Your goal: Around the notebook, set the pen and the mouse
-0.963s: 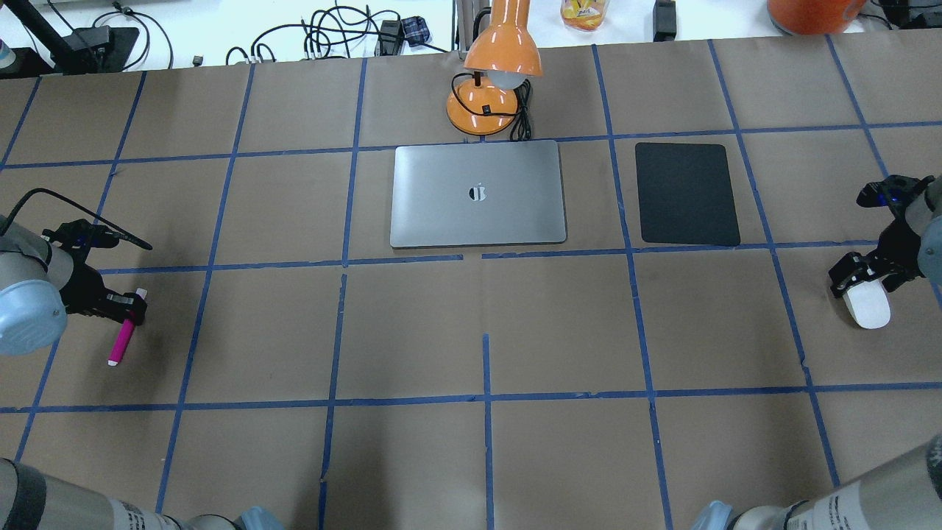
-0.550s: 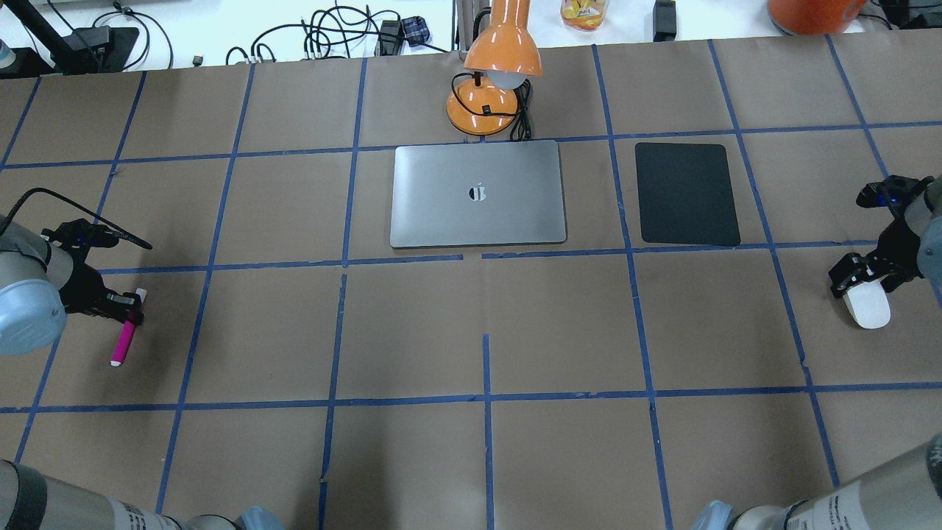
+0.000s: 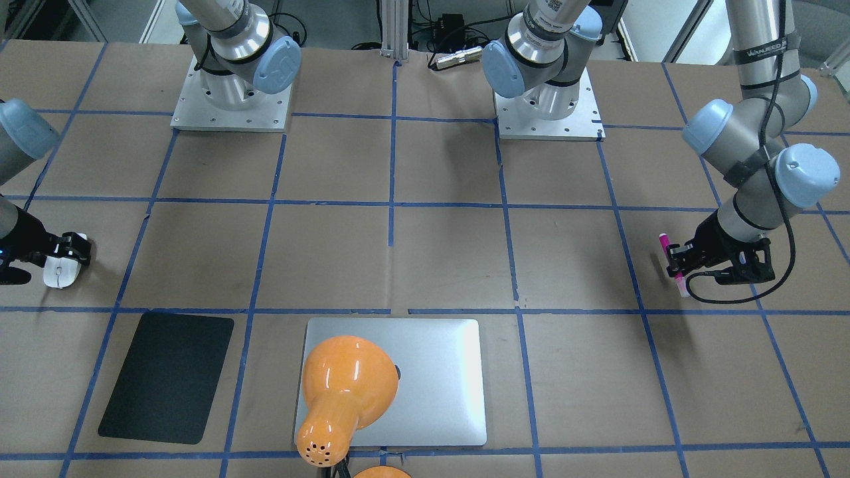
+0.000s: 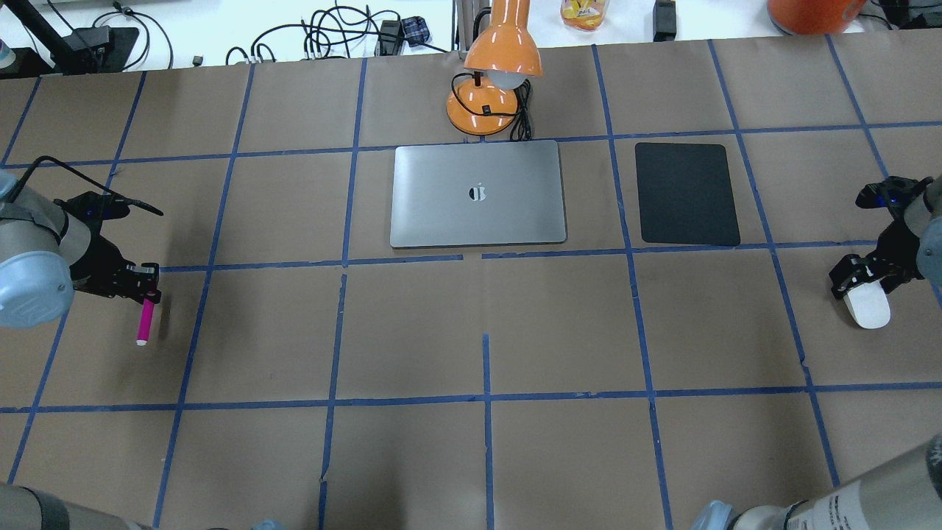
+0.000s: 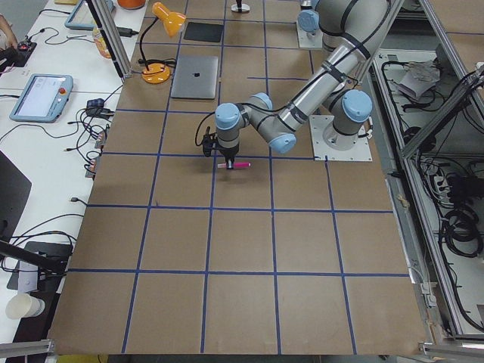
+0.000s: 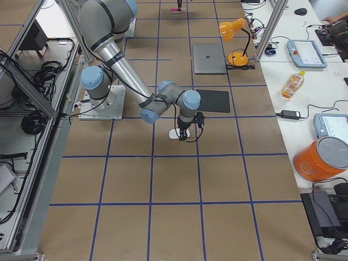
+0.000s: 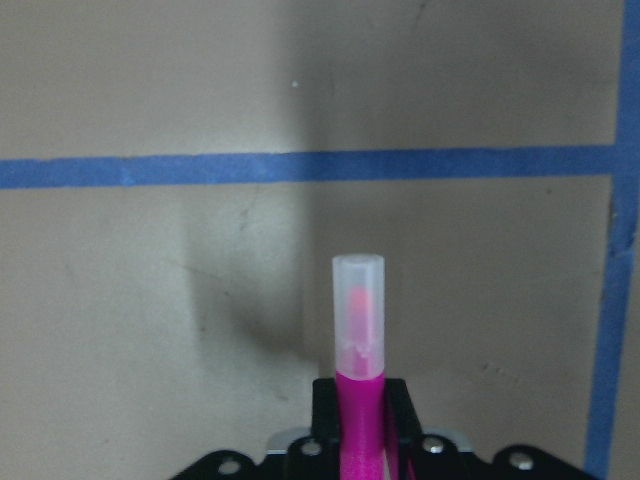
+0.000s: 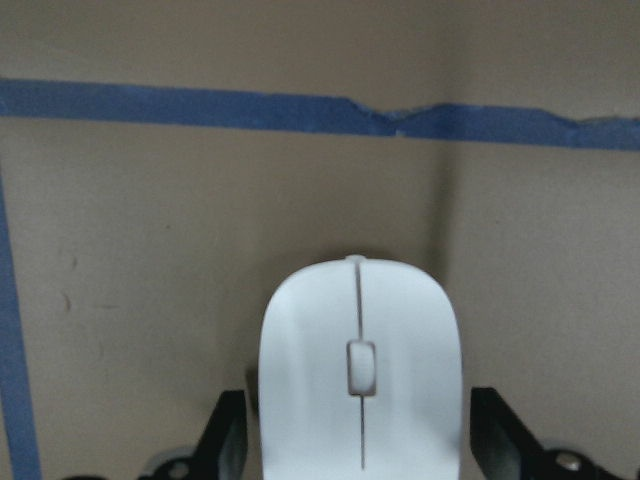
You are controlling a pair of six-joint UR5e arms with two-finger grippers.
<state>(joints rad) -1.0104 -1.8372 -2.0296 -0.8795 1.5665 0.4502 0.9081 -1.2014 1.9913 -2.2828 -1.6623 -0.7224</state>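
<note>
Pen (image 4: 145, 320) pinched in left gripper (image 4: 148, 287) jaws, clear of the table, well left of notebook (image 4: 441, 213). Long axis runs toward/away from robot, cap past the fingers. Mouse (image 4: 868, 309) on table far right, wheel end away from right gripper (image 4: 859, 283), jaws spread astride its rear.

Both arms reach low and outward to their own sides. The left gripper (image 4: 149, 285) pinches the pen (image 4: 145, 322); the right gripper (image 4: 859, 283) sits low, fingers (image 8: 228, 441) flanking the mouse (image 4: 870, 310), contact unclear.
</note>
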